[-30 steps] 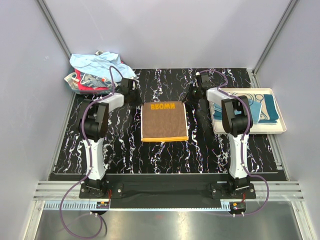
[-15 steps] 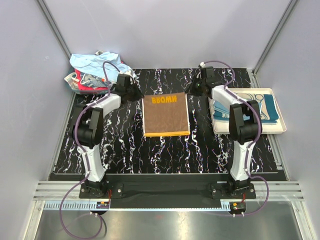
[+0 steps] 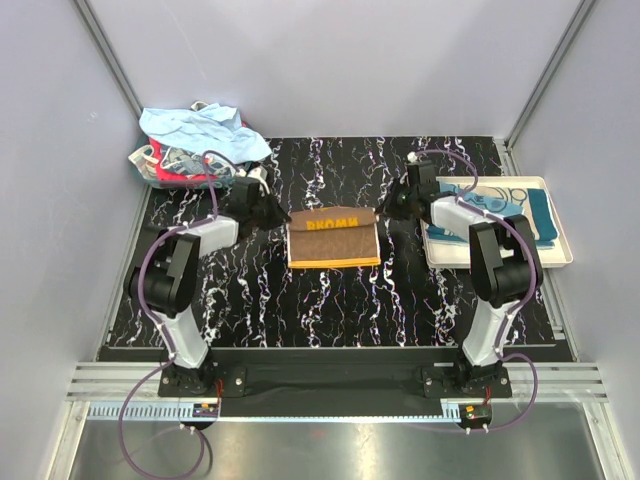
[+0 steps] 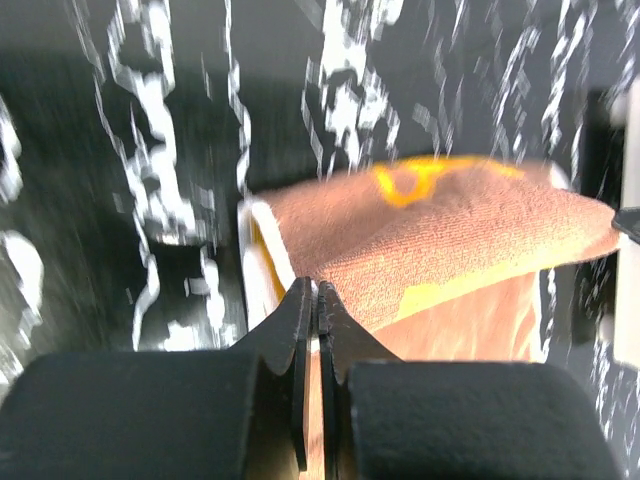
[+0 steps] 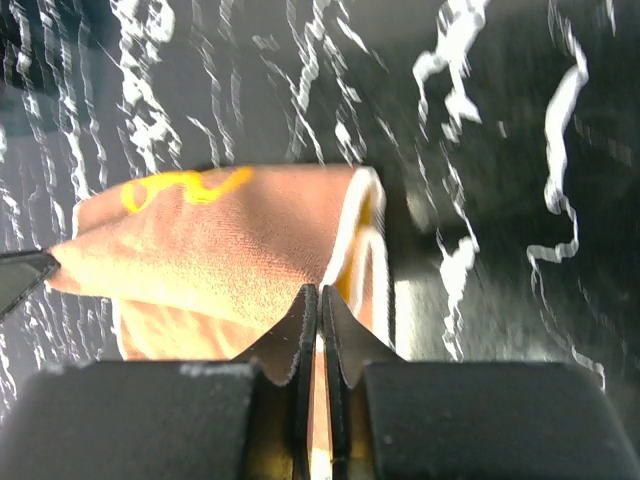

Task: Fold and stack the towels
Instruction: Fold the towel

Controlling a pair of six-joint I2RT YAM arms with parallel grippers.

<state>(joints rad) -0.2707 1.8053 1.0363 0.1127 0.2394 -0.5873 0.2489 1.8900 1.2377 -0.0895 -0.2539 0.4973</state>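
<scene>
So both are clamped on the brown towel (image 3: 333, 243) mid-table: left gripper (image 3: 262, 208) and right gripper (image 3: 398, 203) each pinch a far corner, holding that edge up off the black marbled table (image 3: 300, 310). Loose towels (image 3: 190, 145) are heaped far left, and folded towels (image 3: 540, 212) sit in the white tray (image 3: 520, 263).

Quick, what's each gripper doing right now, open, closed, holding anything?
Left gripper: closed, pinching a corner of the brown towel.
Right gripper: closed, pinching the brown towel's opposite corner.
</scene>
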